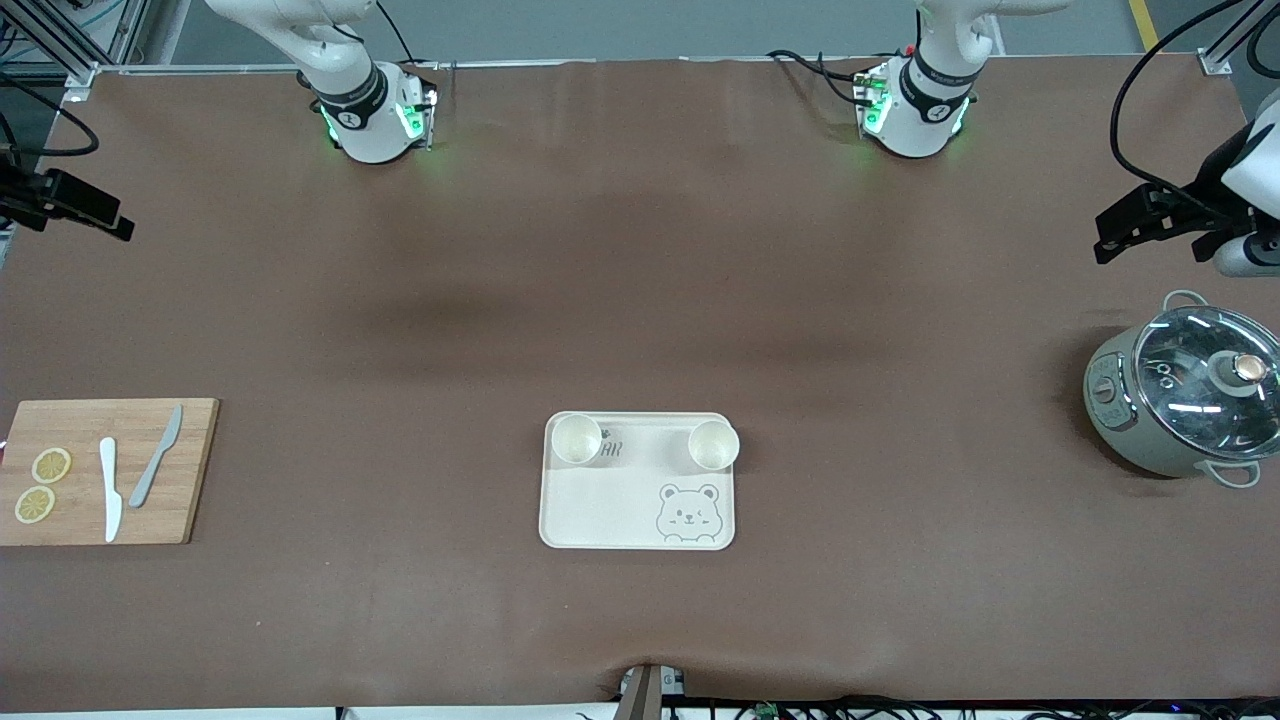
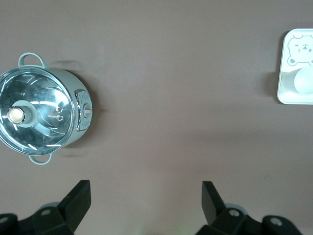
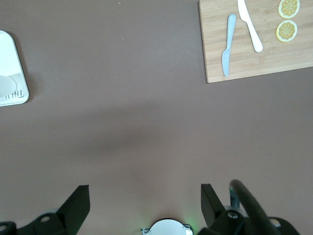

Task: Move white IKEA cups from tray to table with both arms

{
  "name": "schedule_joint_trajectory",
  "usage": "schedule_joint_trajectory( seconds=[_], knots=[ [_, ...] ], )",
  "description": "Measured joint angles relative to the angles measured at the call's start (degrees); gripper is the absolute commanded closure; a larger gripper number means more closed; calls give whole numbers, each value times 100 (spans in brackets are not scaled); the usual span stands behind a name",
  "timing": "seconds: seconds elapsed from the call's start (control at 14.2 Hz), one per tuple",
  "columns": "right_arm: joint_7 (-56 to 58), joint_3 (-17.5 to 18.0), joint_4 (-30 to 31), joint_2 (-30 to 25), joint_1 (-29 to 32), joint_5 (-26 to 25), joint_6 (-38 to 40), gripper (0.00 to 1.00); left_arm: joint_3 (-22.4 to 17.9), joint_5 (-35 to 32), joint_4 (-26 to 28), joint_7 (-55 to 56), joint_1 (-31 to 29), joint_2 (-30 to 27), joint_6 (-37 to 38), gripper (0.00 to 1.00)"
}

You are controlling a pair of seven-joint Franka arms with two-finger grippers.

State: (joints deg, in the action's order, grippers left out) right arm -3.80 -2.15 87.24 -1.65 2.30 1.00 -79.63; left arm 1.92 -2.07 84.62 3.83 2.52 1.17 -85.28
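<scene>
Two white IKEA cups stand upright on the cream bear-printed tray [image 1: 620, 510], at its two corners farther from the front camera: one [image 1: 577, 438] toward the right arm's end, one [image 1: 713, 444] toward the left arm's end. My left gripper [image 1: 1105, 240] is open and empty, high over the table near the pot. My right gripper [image 1: 115, 225] is open and empty, high over the table at the right arm's end. The left wrist view shows its open fingers [image 2: 78, 200], the tray's edge [image 2: 297, 95] and one cup [image 2: 304, 81]. The right wrist view shows its open fingers [image 3: 78, 203] and a tray corner [image 3: 12, 58].
A grey-green pot with a glass lid [image 1: 1190, 400] stands at the left arm's end. A wooden cutting board [image 1: 80, 525] with two lemon slices, a white knife and a grey knife lies at the right arm's end. Bare brown table lies between.
</scene>
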Motion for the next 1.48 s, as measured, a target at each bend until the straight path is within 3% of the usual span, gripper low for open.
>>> schedule_joint_trajectory(
  seconds=[1.48],
  knots=[
    [-2,-2,6,447,25,4,-18,0,126,93,12,48,208,507,-161,0]
  ],
)
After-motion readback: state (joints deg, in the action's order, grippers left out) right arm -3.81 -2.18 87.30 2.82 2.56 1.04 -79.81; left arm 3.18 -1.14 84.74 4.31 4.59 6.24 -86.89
